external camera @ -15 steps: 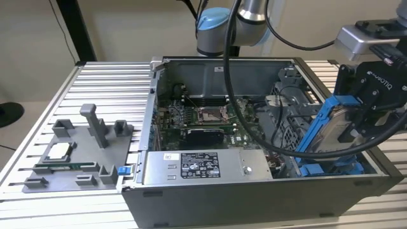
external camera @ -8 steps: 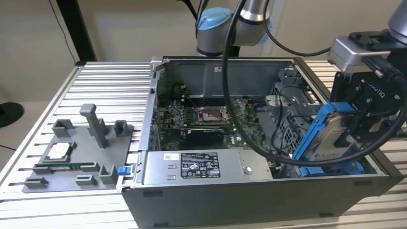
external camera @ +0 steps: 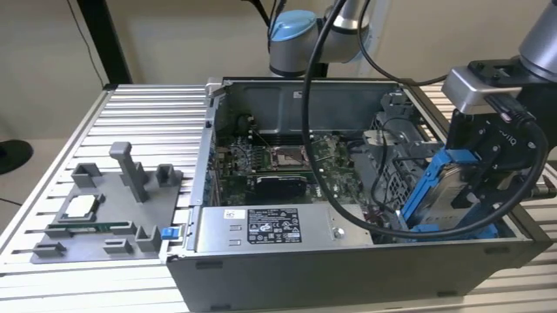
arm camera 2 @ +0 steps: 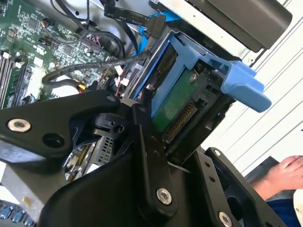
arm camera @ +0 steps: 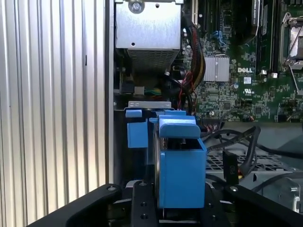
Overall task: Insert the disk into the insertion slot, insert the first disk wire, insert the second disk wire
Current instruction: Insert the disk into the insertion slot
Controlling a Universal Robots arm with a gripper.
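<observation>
- The disk (external camera: 442, 189), clipped in its blue frame, was held upright by the gripper (external camera: 464, 187).
- The fingers (arm camera 2: 147, 137) were seen pressed against its two sides.
- The disk was positioned over the corner of the open computer case (external camera: 348, 274) at the exterior view's right, just beside the perforated drive cage (external camera: 392, 173).
- In the first wrist view, a blue rail of the insertion slot (arm camera: 136, 131) was seen just beyond the frame.
- Whether the disk had entered could not be told.
- A person's hand (arm camera 2: 284, 172) was seen outside the case.

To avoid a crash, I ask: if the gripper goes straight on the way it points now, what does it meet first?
Probably the drive bay. The gripper points down into the computer case, shut on the disk, whose lower end is nearest the bay. Depth is unclear.
</observation>
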